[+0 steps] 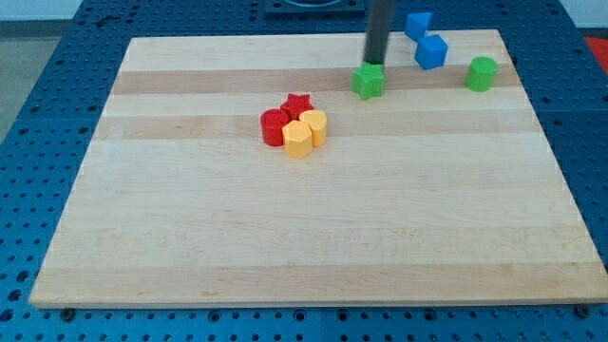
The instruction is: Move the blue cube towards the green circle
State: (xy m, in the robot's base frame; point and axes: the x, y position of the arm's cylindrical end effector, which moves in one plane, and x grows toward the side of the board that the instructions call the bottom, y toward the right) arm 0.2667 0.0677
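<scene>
The blue cube (431,52) sits near the view's top right on the wooden board (313,228). The green circle, a short cylinder (482,73), stands to its right and slightly lower, a small gap apart. A second blue block (418,25) lies just above the cube, near the board's top edge. My tip (374,61) is at the lower end of the dark rod, just above a green star-like block (369,82), close to or touching it. The tip is left of the blue cube, about a block's width away.
A cluster sits left of centre: a red star (298,104), a red cylinder (275,126), a yellow heart-shaped block and a yellow hexagonal block (297,140), all touching. The board's top edge runs close behind the blue blocks.
</scene>
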